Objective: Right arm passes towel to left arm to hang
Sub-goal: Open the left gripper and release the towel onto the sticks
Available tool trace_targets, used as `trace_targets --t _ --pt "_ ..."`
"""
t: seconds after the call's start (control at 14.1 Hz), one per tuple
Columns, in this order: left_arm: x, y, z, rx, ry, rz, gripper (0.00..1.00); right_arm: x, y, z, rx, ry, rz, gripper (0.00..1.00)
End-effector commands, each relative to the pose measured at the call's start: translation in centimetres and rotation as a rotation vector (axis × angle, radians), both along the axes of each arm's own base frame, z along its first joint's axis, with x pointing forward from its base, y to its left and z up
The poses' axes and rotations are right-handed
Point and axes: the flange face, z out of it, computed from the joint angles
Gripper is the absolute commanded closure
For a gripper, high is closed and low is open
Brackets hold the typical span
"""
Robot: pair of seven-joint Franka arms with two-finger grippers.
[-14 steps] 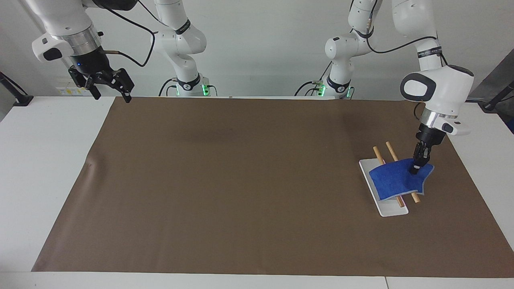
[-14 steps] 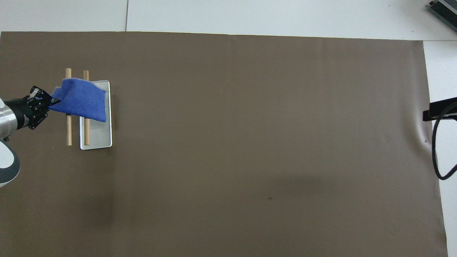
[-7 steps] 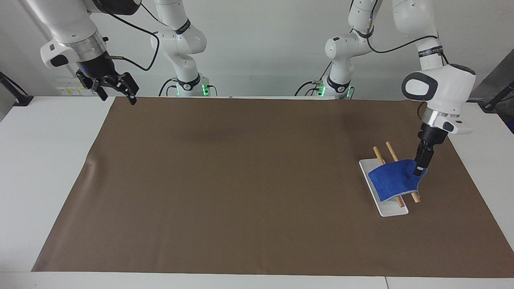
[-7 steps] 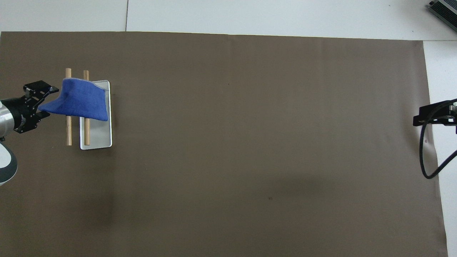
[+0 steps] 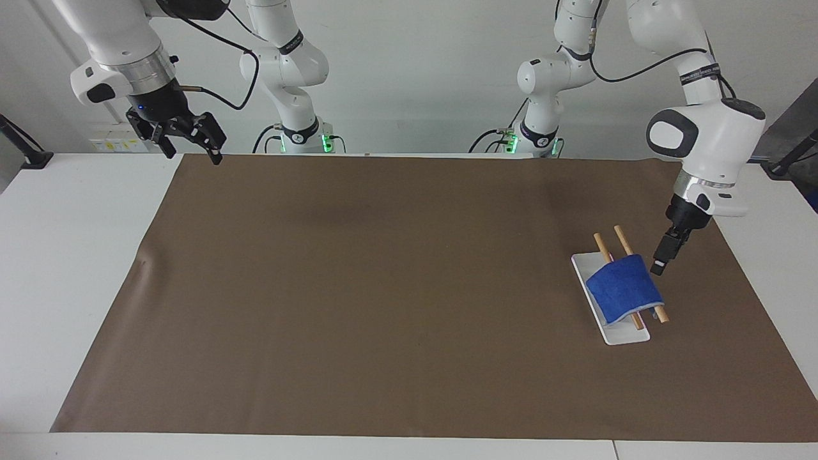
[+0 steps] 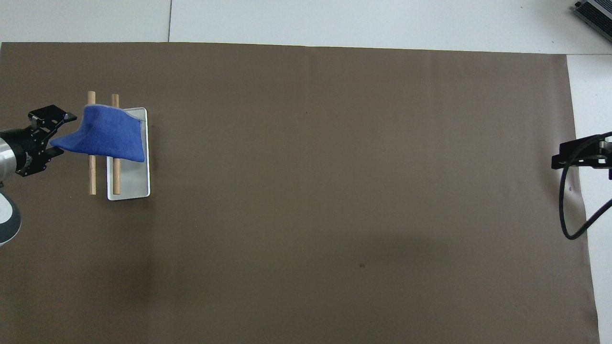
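Note:
The blue towel (image 5: pixel 623 289) hangs draped over two wooden rods (image 5: pixel 618 239) that stand above a white base plate (image 5: pixel 625 335), at the left arm's end of the table. Its middle covers both rods, and one side falls toward the plate. My left gripper (image 5: pixel 657 266) hovers open just beside the towel's upper edge, clear of the cloth. In the overhead view the left gripper (image 6: pixel 65 134) spreads its fingers (image 6: pixel 49 114) around the towel's (image 6: pixel 107 134) loose corner without pinching it. My right gripper (image 5: pixel 192 152) hangs open and empty over the mat's corner at the right arm's end.
A brown mat (image 5: pixel 396 287) covers most of the white table (image 5: pixel 70 268). The right gripper (image 6: pixel 576 157) and a black cable loop (image 6: pixel 571 224) show at the mat's edge in the overhead view. A dark device (image 6: pixel 595 12) sits at the table's far corner.
My left gripper opened, let go of the towel and lifted away from it. The freed corner dropped over the rods. The right arm drifted a little inward.

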Motion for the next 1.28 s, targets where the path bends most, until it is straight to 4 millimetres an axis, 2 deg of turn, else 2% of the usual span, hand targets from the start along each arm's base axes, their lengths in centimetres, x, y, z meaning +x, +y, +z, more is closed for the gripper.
trace_targets --t 0.0,0.14,0.28,0.43,0.64,0.92,0.99,1.14,1.21 --pt "1.0 -0.7 2.4 0.075 0.077 -0.106 0.03 -0.9 0.1 -0.1 0.007 0.003 -0.011 0.00" --pt "0.9 -1.1 2.3 0.084 0.087 -0.134 0.04 -1.1 0.3 0.1 0.007 0.006 -0.007 0.00" --pt "0.7 -1.7 2.2 0.110 0.106 -0.244 0.04 -1.1 0.3 0.0 0.008 0.008 -0.007 0.00" --pt "0.5 -1.6 2.9 0.156 0.172 -0.348 0.06 -1.1 0.3 0.0 0.008 0.008 -0.007 0.00" --pt "0.7 -3.0 7.8 0.165 0.244 -0.405 0.08 -1.2 0.4 -0.1 0.008 0.011 -0.007 0.00" --pt "-1.0 -6.0 14.8 0.166 0.306 -0.475 0.10 -1.5 1.0 -0.5 -0.020 0.015 0.017 0.00" --pt "-1.5 -6.7 16.1 0.168 0.316 -0.503 0.10 -1.5 1.1 -0.4 -0.022 0.012 0.022 0.00" --pt "-2.4 -8.7 17.5 0.179 0.322 -0.549 0.09 -1.5 2.5 -0.7 -0.073 0.012 0.060 0.00" --pt "-2.7 -9.2 18.1 0.184 0.314 -0.555 0.08 -1.5 2.5 -0.8 -0.078 0.002 0.063 0.00"
